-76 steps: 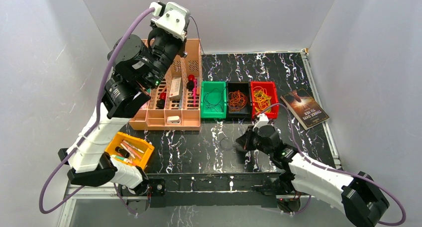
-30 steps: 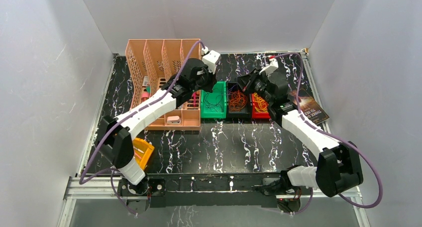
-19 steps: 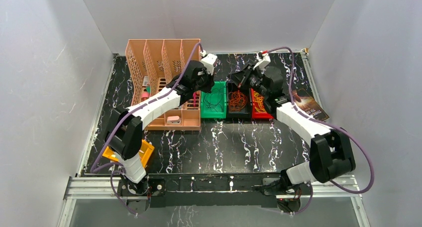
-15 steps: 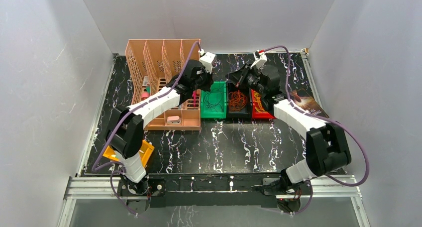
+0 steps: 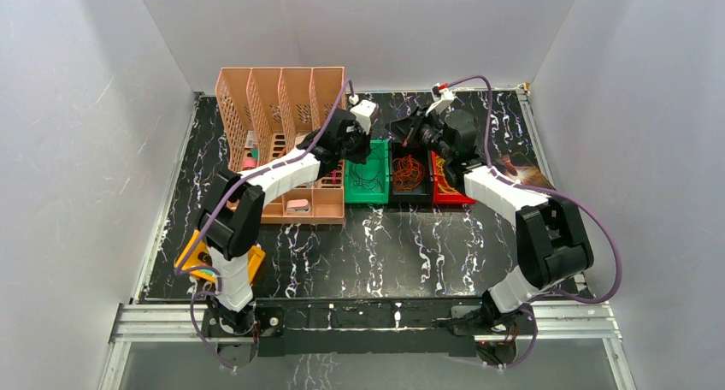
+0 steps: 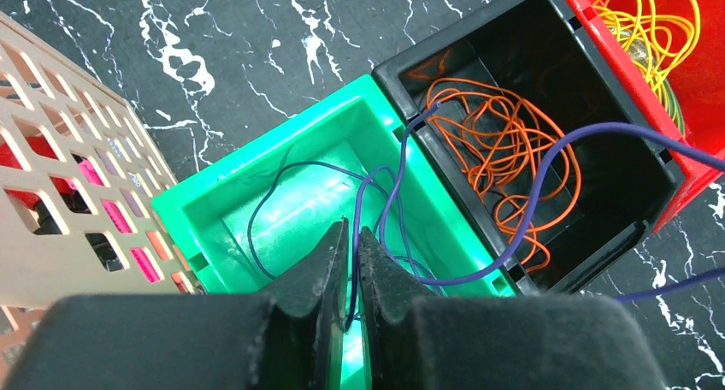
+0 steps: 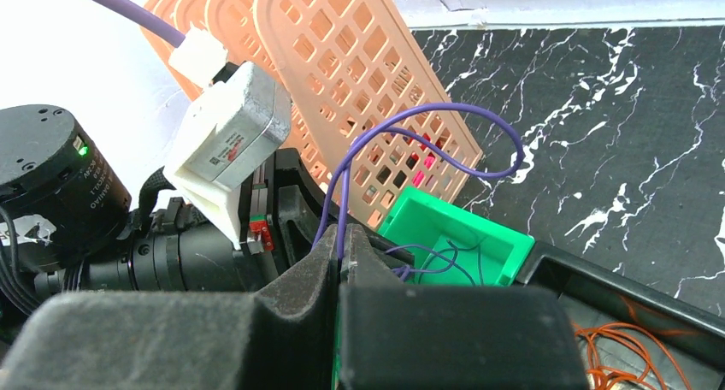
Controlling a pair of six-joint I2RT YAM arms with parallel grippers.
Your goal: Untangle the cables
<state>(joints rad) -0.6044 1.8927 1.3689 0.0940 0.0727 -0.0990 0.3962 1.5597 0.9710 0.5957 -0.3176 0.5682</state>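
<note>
Reference point: green bin (image 6: 256,163), on the counter (image 6: 256,31).

1. Left pincer (image 6: 351,236): directly above the green bin's interior, pointing down into it. Jaws slightly open around the blue cable (image 6: 547,163), which passes up between the tips.
2. Right pincer (image 7: 342,245): above the green bin's far right corner, facing the left arm's wrist. Jaws together, clamped on the same blue cable. Above this grip the cable rises and arches into a loop on the far side of the green bin.
3. Blue cable, course: several turns lie inside the green bin. One strand climbs over the green bin's right wall, arcs above the black bin (image 6: 504,22) that touches it on that side, and carries on above the counter off the near right corner of the green bin. Whether this strand touches the orange cables is not determinable.
4. Orange cables (image 6: 504,150): a loose tangle on the floor of the black bin, immediately right of the green bin.
5. Yellow cables (image 6: 650,22): a tangle in the red bin (image 6: 675,176), second to the right of the green bin and touching the black bin.
6. Rack (image 7: 342,56): peach, perforated, standing against the green bin's left side.
</note>
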